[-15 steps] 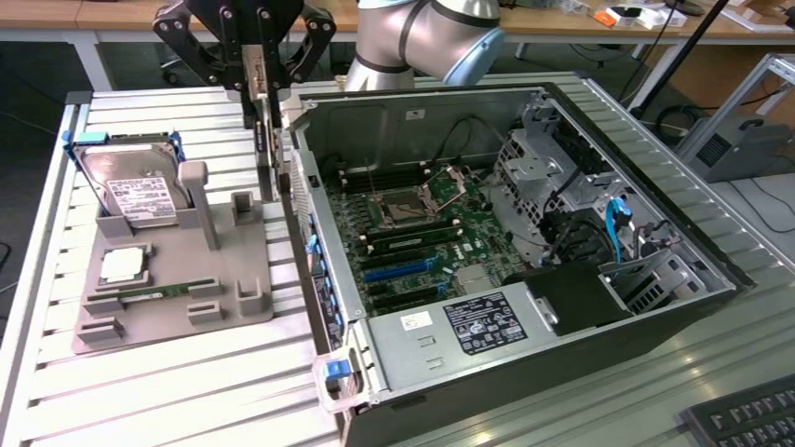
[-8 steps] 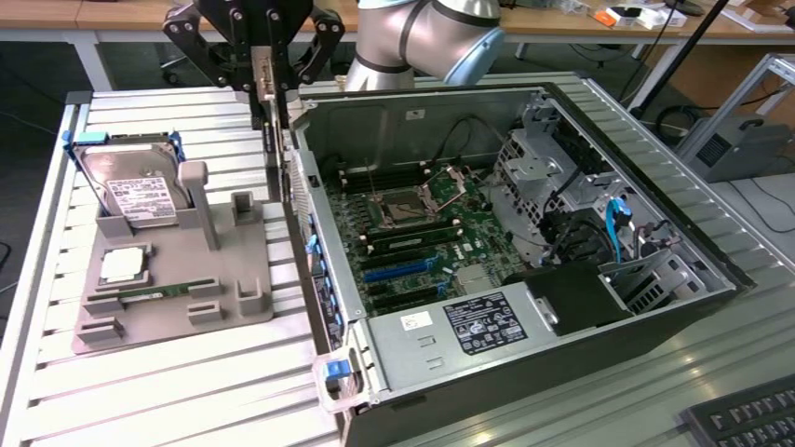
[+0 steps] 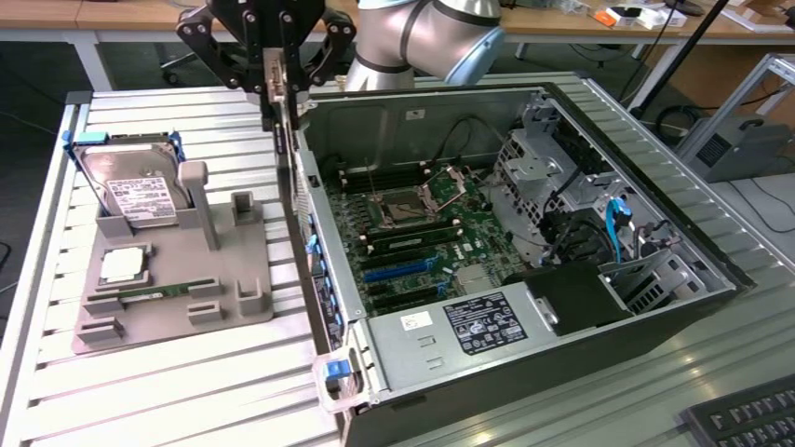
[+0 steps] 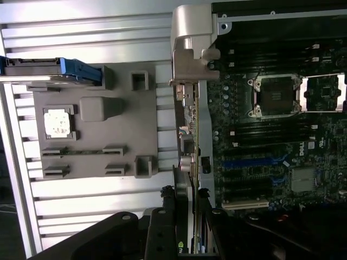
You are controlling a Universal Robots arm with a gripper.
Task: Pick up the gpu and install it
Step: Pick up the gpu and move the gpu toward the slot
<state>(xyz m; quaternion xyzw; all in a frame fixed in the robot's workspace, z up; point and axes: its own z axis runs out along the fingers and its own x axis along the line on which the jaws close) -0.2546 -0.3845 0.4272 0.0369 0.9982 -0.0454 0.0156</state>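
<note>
Gripper [image 3: 276,88] clamped on one gpu [image 4: 188,116] beside one open computer case [image 3: 397,116], one hard drive [image 3: 137,191] nearby.

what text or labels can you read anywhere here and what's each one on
"DELL": sideways on the motherboard.
Power supply label: print too small to read.
Hard drive label: too small to read.
gpu in the pincer: no legible marking.
</note>
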